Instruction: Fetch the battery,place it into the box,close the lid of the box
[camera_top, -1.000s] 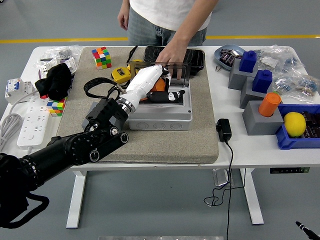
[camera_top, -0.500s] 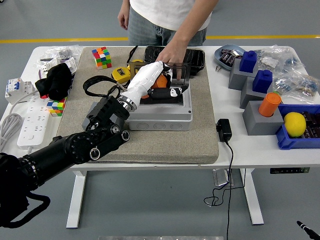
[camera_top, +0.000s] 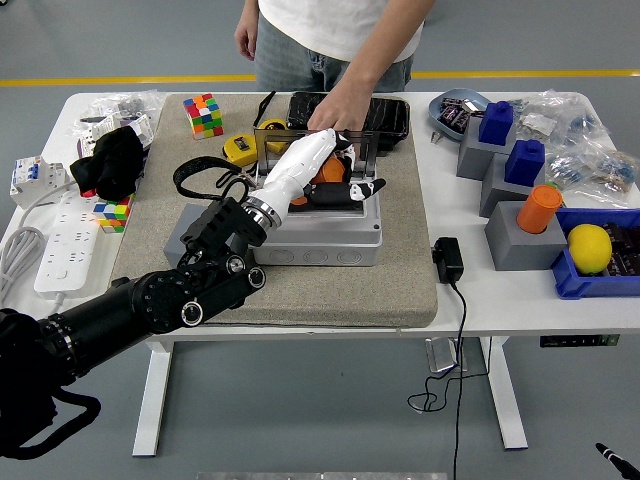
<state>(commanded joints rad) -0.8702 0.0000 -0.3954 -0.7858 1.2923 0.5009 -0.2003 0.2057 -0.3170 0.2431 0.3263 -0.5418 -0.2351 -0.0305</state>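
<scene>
1. A fingertip of the right hand shows at the lower right corner; the black left arm enters from the lower left corner and reaches across the beige mat (camera_top: 400, 270) to the grey box (camera_top: 330, 238).
2. The left hand (camera_top: 305, 165), in a white covering, lies over the open top of the box with its fingers extended toward the far rim. Whether the fingers grip anything cannot be told.
3. The box sits on the mat, near the mat's centre. Its clear lid (camera_top: 355, 150) stands raised at the far side.
4. A person's hand (camera_top: 340, 110) at the far side of the table rests on the top edge of the raised lid.
5. Inside the box, an orange object (camera_top: 328, 170) shows just beside the left hand. A black finger of the left hand, with white marks (camera_top: 352, 190), lies at the right side of the opening. Whether the orange object is the battery cannot be told.
6. A black tray (camera_top: 385, 115) lies behind the box, at the far edge of the mat.
7. A colour cube (camera_top: 204, 115) and a yellow tape measure (camera_top: 240, 150) lie on the far left part of the mat.
8. A black power adapter (camera_top: 447, 260) lies on the white table (camera_top: 500, 300), just right of the mat.
9. Right of the mat stand grey blocks with blue caps (camera_top: 497, 122), an orange cylinder (camera_top: 541, 208), and a blue bin holding a yellow lemon (camera_top: 588, 247).
</scene>
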